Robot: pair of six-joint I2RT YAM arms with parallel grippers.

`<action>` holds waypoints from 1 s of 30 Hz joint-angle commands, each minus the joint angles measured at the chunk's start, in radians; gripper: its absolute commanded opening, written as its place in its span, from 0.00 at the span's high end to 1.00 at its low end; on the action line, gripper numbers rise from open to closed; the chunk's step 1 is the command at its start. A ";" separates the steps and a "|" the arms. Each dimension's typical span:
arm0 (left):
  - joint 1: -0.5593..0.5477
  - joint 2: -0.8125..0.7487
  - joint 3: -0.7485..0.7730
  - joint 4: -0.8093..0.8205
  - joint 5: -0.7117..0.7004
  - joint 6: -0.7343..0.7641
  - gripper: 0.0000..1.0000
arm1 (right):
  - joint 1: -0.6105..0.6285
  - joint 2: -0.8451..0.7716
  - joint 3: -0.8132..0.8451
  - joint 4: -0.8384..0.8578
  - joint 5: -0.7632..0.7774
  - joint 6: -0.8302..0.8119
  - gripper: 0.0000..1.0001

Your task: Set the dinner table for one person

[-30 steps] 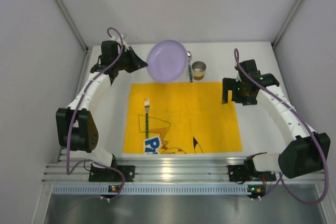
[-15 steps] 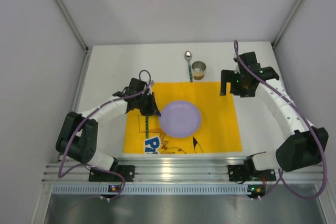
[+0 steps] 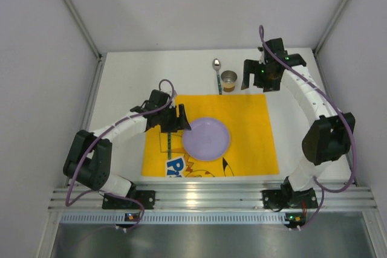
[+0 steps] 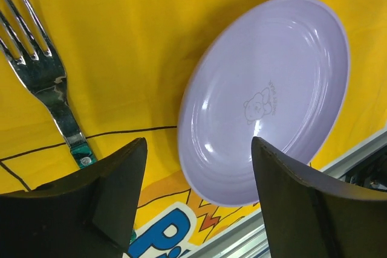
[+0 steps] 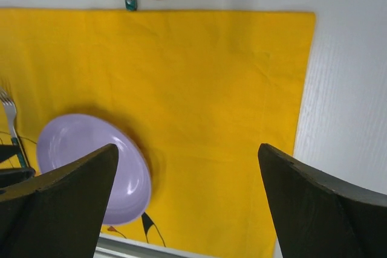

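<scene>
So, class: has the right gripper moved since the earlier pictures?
Yes: the right gripper has moved up-table and leftward, ending beside the metal cup.

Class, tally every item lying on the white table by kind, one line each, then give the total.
Round lilac plastic plate: 1
Silver metal fork: 1
Silver metal spoon: 1
Small round metal cup: 1
Yellow cartoon-printed cloth mat: 1
Total: 5

Bare mat (image 3: 251, 131) right of plate (image 3: 207, 139)
</scene>
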 commanded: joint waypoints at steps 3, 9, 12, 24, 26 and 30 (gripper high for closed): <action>-0.003 -0.087 0.078 0.023 -0.066 0.009 0.24 | -0.012 0.193 0.235 0.061 -0.085 0.034 0.00; 0.001 -0.058 0.222 -0.083 -0.087 0.057 0.27 | -0.013 0.481 0.531 0.033 -0.102 0.090 0.00; 0.011 -0.070 0.239 -0.109 -0.087 0.069 0.28 | -0.013 0.605 0.637 0.024 -0.094 0.122 0.00; 0.113 -0.095 0.293 -0.204 -0.064 0.121 0.29 | -0.012 0.784 0.768 0.013 0.010 0.187 0.70; 0.127 -0.090 0.306 -0.201 -0.058 0.124 0.29 | -0.012 0.771 0.770 0.013 0.016 0.181 1.00; 0.130 -0.069 0.339 -0.197 -0.051 0.132 0.30 | -0.016 0.699 0.777 0.015 0.045 0.155 1.00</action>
